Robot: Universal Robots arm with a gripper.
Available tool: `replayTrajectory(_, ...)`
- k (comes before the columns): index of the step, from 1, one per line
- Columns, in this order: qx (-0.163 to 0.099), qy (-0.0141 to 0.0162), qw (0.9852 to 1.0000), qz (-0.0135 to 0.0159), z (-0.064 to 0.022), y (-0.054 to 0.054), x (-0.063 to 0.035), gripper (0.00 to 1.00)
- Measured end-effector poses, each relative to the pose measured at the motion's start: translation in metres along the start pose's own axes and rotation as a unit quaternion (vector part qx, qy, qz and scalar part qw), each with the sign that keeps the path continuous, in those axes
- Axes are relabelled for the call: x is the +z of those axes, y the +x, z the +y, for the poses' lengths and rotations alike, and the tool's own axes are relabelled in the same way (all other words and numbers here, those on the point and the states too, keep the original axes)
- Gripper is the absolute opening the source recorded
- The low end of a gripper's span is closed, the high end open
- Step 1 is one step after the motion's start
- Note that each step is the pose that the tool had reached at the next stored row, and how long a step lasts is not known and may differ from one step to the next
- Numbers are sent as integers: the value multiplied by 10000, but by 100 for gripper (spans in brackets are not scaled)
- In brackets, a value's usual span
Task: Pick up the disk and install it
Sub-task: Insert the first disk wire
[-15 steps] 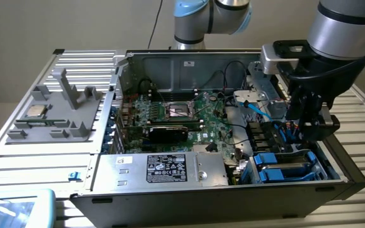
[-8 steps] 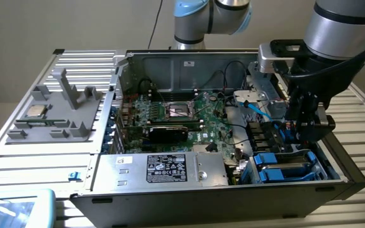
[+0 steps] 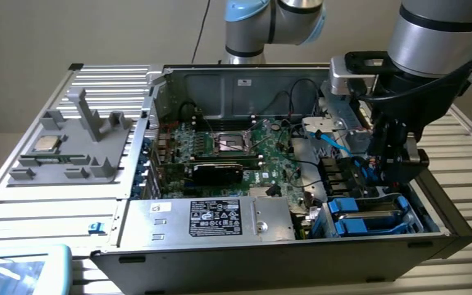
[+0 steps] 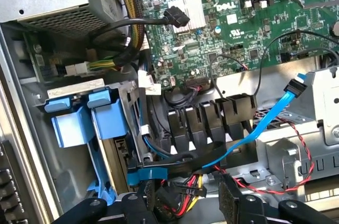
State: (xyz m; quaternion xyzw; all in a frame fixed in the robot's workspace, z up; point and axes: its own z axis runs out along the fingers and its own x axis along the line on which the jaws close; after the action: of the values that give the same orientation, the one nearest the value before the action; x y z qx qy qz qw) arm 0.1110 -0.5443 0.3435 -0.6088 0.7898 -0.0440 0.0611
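Observation:
Two blue-framed drive units (image 3: 367, 216) sit side by side in the bay at the near corner of the open computer case, on the exterior view's right. In the wrist view their blue end tabs (image 4: 87, 115) stand upright beside the bay's metal wall. Which of the two is the disk I cannot tell. My gripper (image 3: 392, 172) hangs inside the case just behind the bay, above a bundle of cables. Its black fingers (image 4: 233, 200) stand wide apart and it (image 4: 185, 205) is open, holding nothing.
A blue data cable (image 4: 265, 128) and red wires cross under the fingers. The motherboard (image 3: 228, 147) fills the case's middle and the power supply (image 3: 211, 218) lies along its near wall. A grey fixture with a processor chip (image 3: 47, 143) stands on the exterior view's left.

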Motion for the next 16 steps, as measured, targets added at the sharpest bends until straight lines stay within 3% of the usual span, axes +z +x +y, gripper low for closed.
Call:
replayTrajectory(7, 317, 14, 9995, 46, 24, 7, -4, 60)
replayTrajectory(14, 629, 28, 9980, 92, 48, 13, -8, 60)
replayTrajectory(16, 675, 30, 9977, 99, 48, 12, -9, 51)
